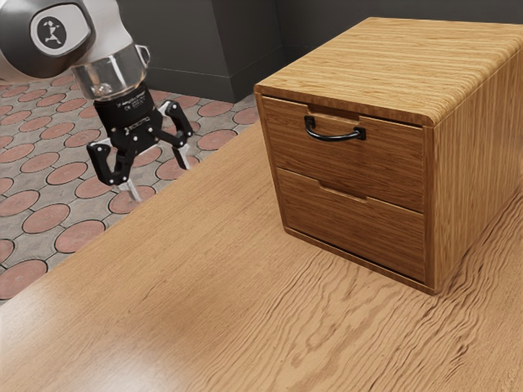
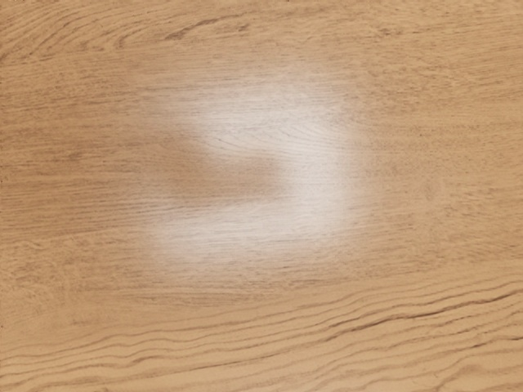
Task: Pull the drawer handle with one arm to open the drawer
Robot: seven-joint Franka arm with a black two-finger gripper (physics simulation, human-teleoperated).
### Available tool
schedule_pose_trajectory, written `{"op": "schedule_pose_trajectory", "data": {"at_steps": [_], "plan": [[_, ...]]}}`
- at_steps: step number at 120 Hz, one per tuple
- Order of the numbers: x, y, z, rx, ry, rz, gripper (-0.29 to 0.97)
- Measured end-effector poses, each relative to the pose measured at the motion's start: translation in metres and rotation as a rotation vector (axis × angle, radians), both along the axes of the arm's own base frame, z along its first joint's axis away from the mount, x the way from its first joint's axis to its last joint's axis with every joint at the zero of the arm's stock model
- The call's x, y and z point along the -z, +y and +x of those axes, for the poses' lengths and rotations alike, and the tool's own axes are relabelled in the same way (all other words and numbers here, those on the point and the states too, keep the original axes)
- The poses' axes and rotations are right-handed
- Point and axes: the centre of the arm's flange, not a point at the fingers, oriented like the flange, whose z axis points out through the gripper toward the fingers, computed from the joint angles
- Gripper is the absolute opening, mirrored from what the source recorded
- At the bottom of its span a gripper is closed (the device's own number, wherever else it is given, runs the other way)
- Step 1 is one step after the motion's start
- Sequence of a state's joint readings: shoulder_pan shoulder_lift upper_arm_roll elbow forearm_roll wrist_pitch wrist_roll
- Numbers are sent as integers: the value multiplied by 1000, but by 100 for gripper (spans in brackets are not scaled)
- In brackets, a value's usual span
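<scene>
1. Exterior view checked first: found pincer [image 1: 160,180] spread wide, with its two black fingers [image 1: 112,166] well apart.
2. Noted nothing between those fingers and nothing touched; pincer hanging free in the air, tips pointing down and a little tilted.
3. Placed pincer above the table [image 1: 245,318] near its edge, with patterned floor tiles [image 1: 41,216] showing behind it.
4. Located drawer handle [image 1: 334,132] well apart from the pincer, off to the side toward the exterior view's right and slightly higher than the fingertips.
5. Recorded drawer handle as black, bow-shaped, lying level, fixed at both ends just under the top edge of the upper drawer [image 1: 359,167].
6. Judged upper drawer shut: front flush with the cabinet face, thin seams all round, notch cut in its top edge behind the handle.
7. Noted lower drawer [image 1: 351,220] directly beneath, likewise flush.
8. Recorded cabinet [image 1: 392,61] as light wood with rounded top edges, standing on the table, drawer fronts facing the pincer's side.
9. Wrist view checked: bare wood grain of the table [image 2: 261,343] straight under the pincer, with a pale sheen [image 2: 319,171] and a soft darker shadow [image 2: 221,175] inside it.
</scene>
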State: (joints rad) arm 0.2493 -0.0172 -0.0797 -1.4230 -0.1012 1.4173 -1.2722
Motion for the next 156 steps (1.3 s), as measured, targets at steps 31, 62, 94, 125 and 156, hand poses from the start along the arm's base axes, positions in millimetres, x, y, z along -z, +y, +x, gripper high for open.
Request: {"op": "schedule_pose_trajectory", "data": {"at_steps": [31,62,94,125,156], "plan": [[0,23,-4,-44,1,0,68],[-82,4,-52,-56,-140,38,68],[-79,-41,-33,-31,-170,32,68],[-67,-38,0,-78,-245,6,64],[-93,-54,-14,-86,-327,-50,57]]}}
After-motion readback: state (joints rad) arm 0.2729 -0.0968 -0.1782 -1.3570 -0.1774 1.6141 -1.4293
